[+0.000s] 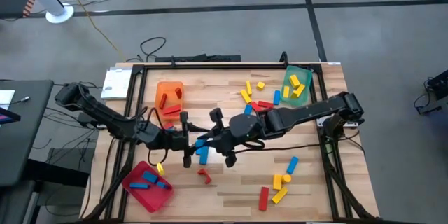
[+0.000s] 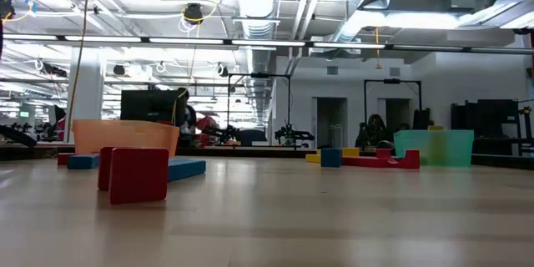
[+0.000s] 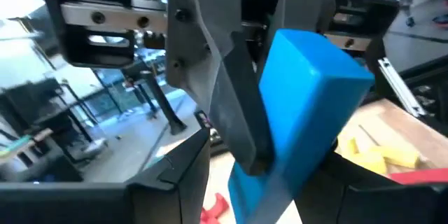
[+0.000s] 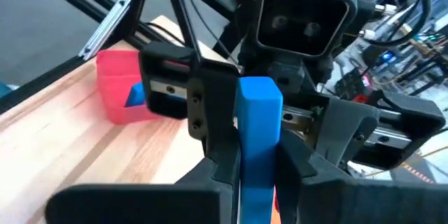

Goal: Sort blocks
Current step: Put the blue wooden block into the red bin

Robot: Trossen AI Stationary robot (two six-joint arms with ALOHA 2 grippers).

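sorting partly done, with much left. in the red tray [image 1: 148,194] at the near left corner of the counter [image 1: 231,189], several blue blocks. in the orange tray [image 1: 169,99], red blocks. in the green tray [image 1: 297,84] at the far right, yellow blocks. still loose on the counter: a mixed heap of yellow, red and blue blocks [image 1: 257,98] just beside the green tray, a second loose group [image 1: 278,185] of yellow, red and blue near the front right, a small red block [image 1: 204,176] near the middle front, and a yellow block [image 1: 159,169] close to the red tray.

at the middle of the counter, both arms meeting over one blue block [image 4: 256,143]. right gripper [image 4: 253,164] with jaws narrow, closed on the lower part of this blue block, held upright. left gripper [image 1: 183,141] facing it, jaws on both sides of the same block; whether pressing on it or only around it, hard to tell, possibly a hand-over in progress. block lifted above the wood, another blue block [image 1: 204,157] lying under the two grippers.

probably next: passing the blue block toward the red tray, then going on with the loose heaps.
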